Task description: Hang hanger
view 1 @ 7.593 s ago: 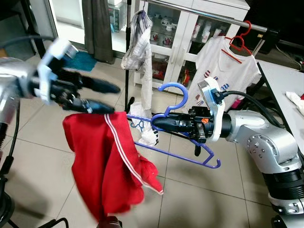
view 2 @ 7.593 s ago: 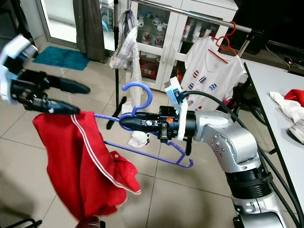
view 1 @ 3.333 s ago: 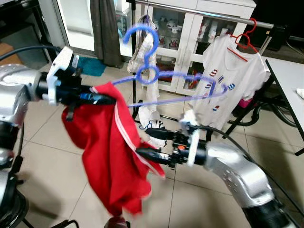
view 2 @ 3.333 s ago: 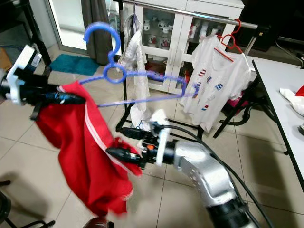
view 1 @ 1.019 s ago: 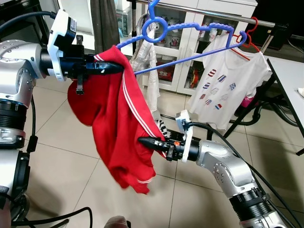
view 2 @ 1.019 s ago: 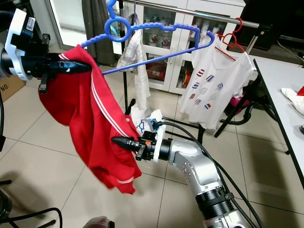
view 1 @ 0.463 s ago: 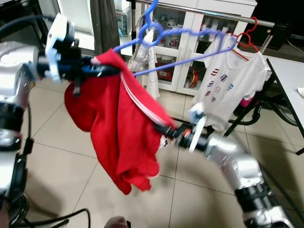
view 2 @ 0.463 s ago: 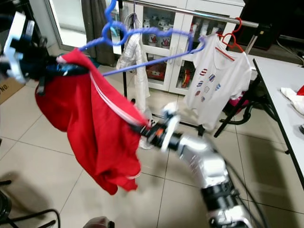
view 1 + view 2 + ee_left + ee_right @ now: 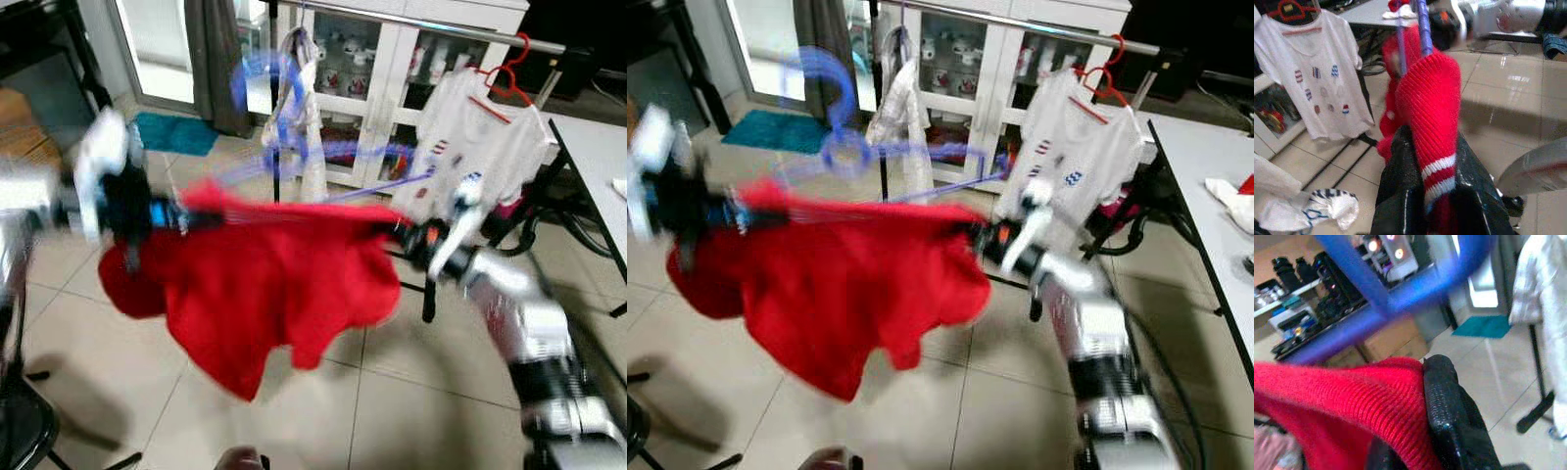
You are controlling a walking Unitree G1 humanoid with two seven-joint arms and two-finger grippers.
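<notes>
A red garment (image 9: pixel 274 284) with a white stripe is stretched wide between my two grippers, all of it motion-blurred. My left gripper (image 9: pixel 181 217) is shut on its left end, and my right gripper (image 9: pixel 397 233) is shut on its right edge. The blue plastic hanger (image 9: pixel 828 83) rises above the cloth, with its bar running along the garment's top. In the left wrist view the fingers (image 9: pixel 1400 181) pinch red knit (image 9: pixel 1430 107) beside the blue hanger bar (image 9: pixel 1422 29). In the right wrist view a black finger (image 9: pixel 1449 401) presses on red knit (image 9: pixel 1342 396) under the blue hanger (image 9: pixel 1376 289).
A metal clothes rail (image 9: pixel 421 24) crosses the back, bearing a white T-shirt (image 9: pixel 485 147) on a red hanger and a pale cloth (image 9: pixel 299 108). A white glass-door cabinet (image 9: pixel 382 78) stands behind it. A grey table (image 9: pixel 598 166) edges the right. Tiled floor lies below.
My right gripper has swung down and to the right with the garment's edge, spreading the cloth out wide. My left arm and the hanger have dropped lower.
</notes>
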